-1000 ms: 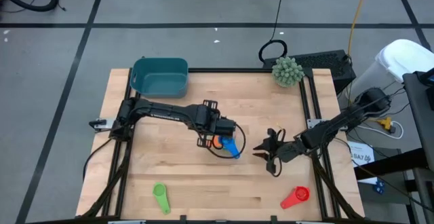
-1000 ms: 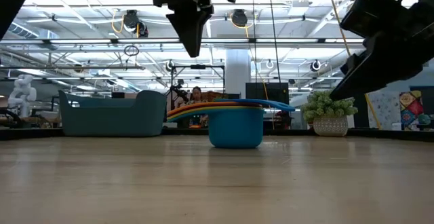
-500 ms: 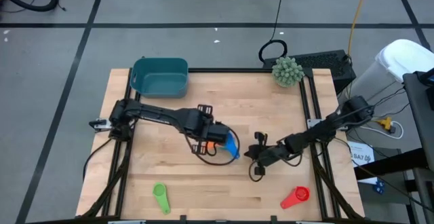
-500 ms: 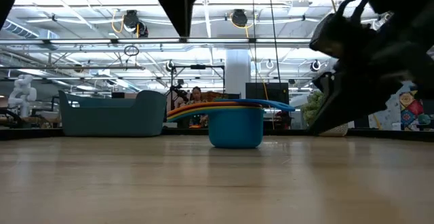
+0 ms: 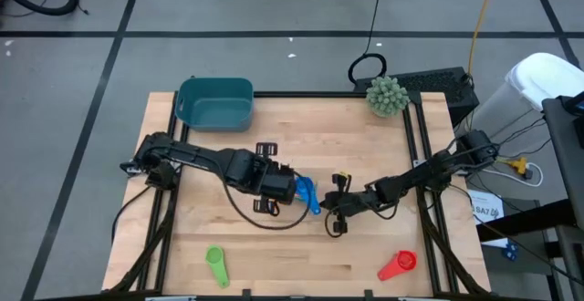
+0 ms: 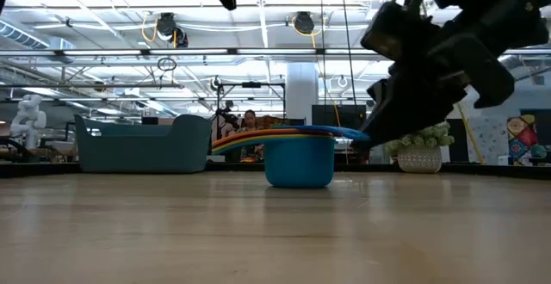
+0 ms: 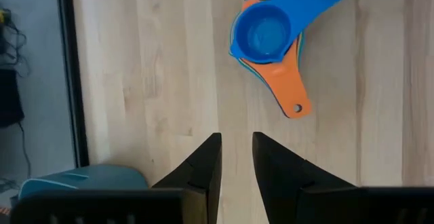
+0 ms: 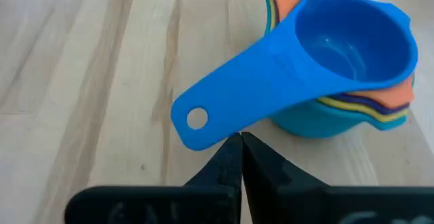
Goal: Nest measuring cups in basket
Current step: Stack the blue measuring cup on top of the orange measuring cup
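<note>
From above: a nested stack of measuring cups (image 5: 305, 194) near mid-worktop (image 5: 365, 146), blue one uppermost, with the left end effector (image 5: 276, 188) just beside it on one side and the right end effector (image 5: 334, 214) close on the other; green cup (image 5: 215, 264) and red cup (image 5: 399, 264) lying apart near the front edge, well away from the stack; teal basket (image 5: 215, 103) at the far left corner, with no cup visible in it; spiky green ball plant (image 5: 387, 96) at the far right corner. At worktop height: stack (image 6: 298, 157) standing flat, handles fanned out, dark right end effector (image 6: 366, 138) lowered to the tip of the blue handle, basket (image 6: 142, 144) off behind. Left wrist: fingers (image 7: 207, 163) set narrowly apart, holding nothing, looking down on blue cup (image 7: 268, 34) seated over an orange one (image 7: 288, 81). Right wrist: fingers (image 8: 227, 159) pressed together with nothing between them, tips just beneath the blue handle (image 8: 224, 112) near its hanging hole. Probable step: right arm nudging or squaring the stack, green and red not yet added, nothing yet in the basket. Next move likely calls for parting the fingers to take a handle, or for fetching a stray cup. No brands, labels or legible writing on the cups or basket.
</note>
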